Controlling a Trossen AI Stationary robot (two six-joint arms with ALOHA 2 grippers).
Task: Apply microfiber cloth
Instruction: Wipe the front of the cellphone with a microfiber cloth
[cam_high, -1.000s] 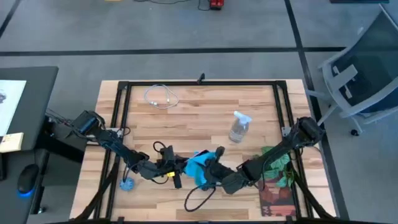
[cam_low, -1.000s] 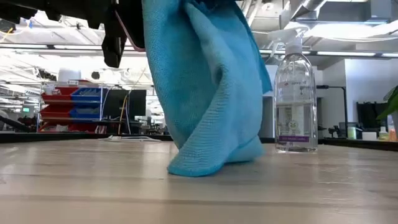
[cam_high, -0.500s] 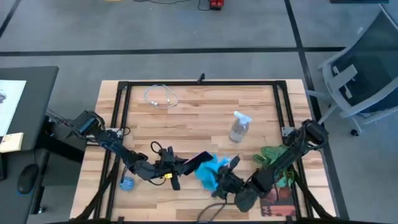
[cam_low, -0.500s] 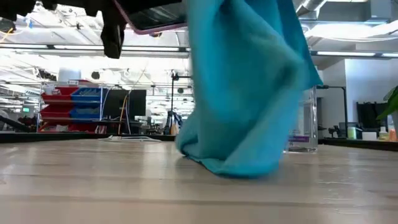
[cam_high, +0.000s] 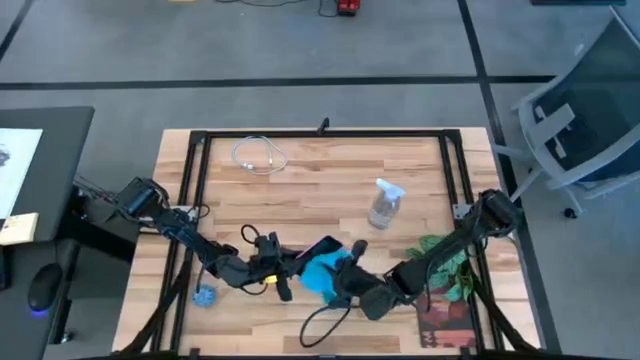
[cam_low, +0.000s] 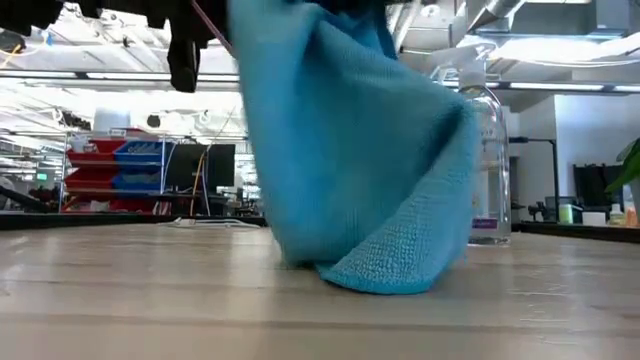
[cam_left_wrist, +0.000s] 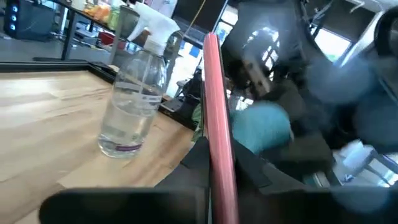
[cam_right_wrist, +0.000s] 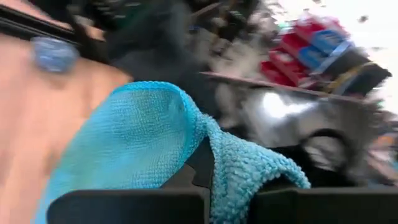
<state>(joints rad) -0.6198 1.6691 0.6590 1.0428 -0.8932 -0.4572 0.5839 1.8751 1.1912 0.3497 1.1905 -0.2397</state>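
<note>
Left gripper (cam_high: 300, 262) sits low over the front of the desk (cam_high: 300, 190), jaws clenched on the phone (cam_high: 322, 248), holding it tilted with its pink-edged side showing. Just beside it, the right gripper (cam_high: 338, 283) has its jaws grasping the microfiber cloth (cam_high: 322, 274), bunched against the phone's face and trailing onto the desk. To wipe well, I'd say: keep the phone steady, press the cloth flat rather than wadded, and sweep along the glass. The spray bottle (cam_high: 385, 203) stands well apart behind, so no snag there.
</note>
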